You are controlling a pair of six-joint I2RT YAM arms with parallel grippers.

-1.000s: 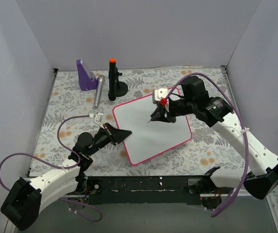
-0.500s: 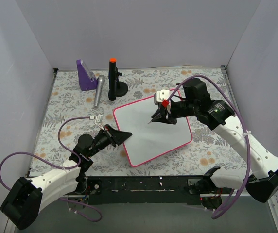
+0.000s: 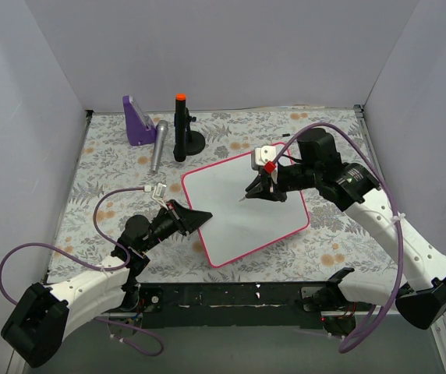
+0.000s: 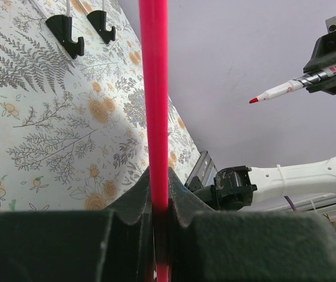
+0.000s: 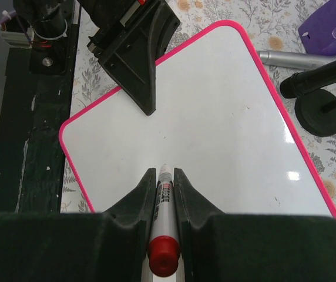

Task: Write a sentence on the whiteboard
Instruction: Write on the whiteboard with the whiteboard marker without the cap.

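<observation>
The whiteboard is held tilted above mid-table, white with a pink frame. Its surface is blank and no sentence shows on it. My left gripper is shut on the board's left frame edge, which shows as a pink bar between the jaws. My right gripper is shut on a red-capped marker and hangs over the board's upper middle. In the right wrist view the marker sits between the jaws and points down at the board. In the left wrist view its red tip shows against the grey wall.
At the back left stand a purple block, a silver cylinder and a black stand with an orange top. The floral cloth covers the table. Grey walls close in the left, right and far sides.
My right gripper has shifted a little to the right and nearer over the board, still holding the marker. The left gripper and the board have not moved.
</observation>
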